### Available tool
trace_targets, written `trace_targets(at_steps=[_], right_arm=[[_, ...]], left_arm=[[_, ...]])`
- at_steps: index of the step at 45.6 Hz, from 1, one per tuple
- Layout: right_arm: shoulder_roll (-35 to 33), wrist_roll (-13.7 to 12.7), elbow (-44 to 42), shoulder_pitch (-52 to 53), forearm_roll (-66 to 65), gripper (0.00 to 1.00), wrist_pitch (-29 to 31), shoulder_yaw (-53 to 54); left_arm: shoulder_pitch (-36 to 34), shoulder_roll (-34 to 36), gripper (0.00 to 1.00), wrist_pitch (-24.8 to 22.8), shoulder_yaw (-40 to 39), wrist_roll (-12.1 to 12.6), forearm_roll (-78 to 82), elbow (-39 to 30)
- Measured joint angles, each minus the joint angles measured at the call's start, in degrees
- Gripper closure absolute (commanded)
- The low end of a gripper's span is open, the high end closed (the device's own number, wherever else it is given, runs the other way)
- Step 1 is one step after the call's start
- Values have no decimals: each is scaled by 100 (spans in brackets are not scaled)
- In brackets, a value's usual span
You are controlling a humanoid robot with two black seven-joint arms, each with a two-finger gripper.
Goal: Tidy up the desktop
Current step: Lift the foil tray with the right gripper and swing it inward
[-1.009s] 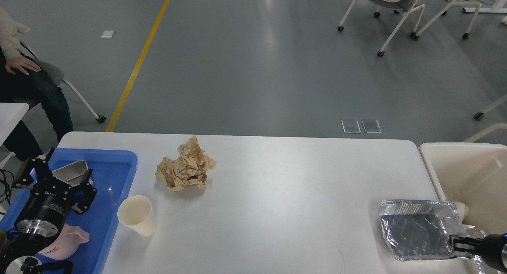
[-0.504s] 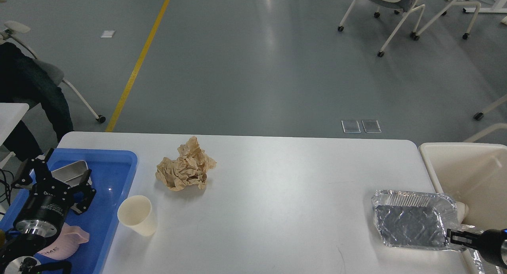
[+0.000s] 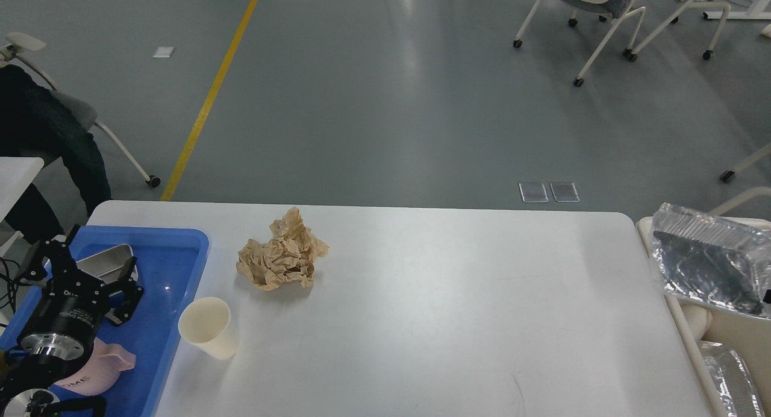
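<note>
The white-grey desktop (image 3: 421,296) carries a crumpled brown paper (image 3: 283,257) and a cream paper cup (image 3: 208,328) on its left half. A foil tray (image 3: 705,260) hangs tilted in the air above the cream bin (image 3: 732,332) at the right edge. Only a small black tip of my right gripper (image 3: 767,296) shows at the frame edge, at the foil tray's lower right corner. My left gripper (image 3: 90,271) is open and empty above the blue tray (image 3: 174,248), just in front of a metal tin (image 3: 111,255).
A pink item (image 3: 102,366) lies in the blue tray under my left arm. The cream bin holds another piece of foil (image 3: 732,375) and a white object (image 3: 696,320). A seated person (image 3: 42,134) and chairs (image 3: 602,7) are beyond the table.
The foil tray has been lifted off the desktop's front right and carried up and to the right, over the cream bin. My left gripper has hardly moved.
</note>
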Motion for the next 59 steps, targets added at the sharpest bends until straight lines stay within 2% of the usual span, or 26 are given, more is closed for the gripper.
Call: trace_targets(at_steps=[4,9,12,16,23,25,27,33,46,54,59], right_arm=[[-236,102,2,363,105,100,468,0],[-303,70,116,746,127,100,796,0],[-306,-51,332,930,127,100,842,0],[-289,-346,652,1149,120,100,831,1],[-153,-1158,1156,1523,120,100,885,-33],[-59,-1477,1285,1594,122,100,920,-40],[66,-1933,1415,1688,127,100,991,-39],[500,-2886,1716,1920,134,100,1124,-38],[1159,-4017,2251,2108,135,100,1149,-65],[1805,-4578,2264,2414,128,100,1154,-271],[2344,-4811,2201,2848,133,100,1150,-692]], left_arm=[[-5,0,3,17,3,4,0,0],[-6,4,3,68,3,4,0,0],[-6,11,3,92,3,4,0,0],[-6,28,3,116,3,4,0,0],[23,57,3,200,-7,4,0,0],[32,59,3,208,-7,4,0,0],[45,62,3,218,-8,4,0,0],[64,98,3,247,-12,4,0,0],[87,220,3,291,9,4,4,0],[158,310,3,292,31,3,9,-5],[159,380,3,292,139,1,9,-5]])
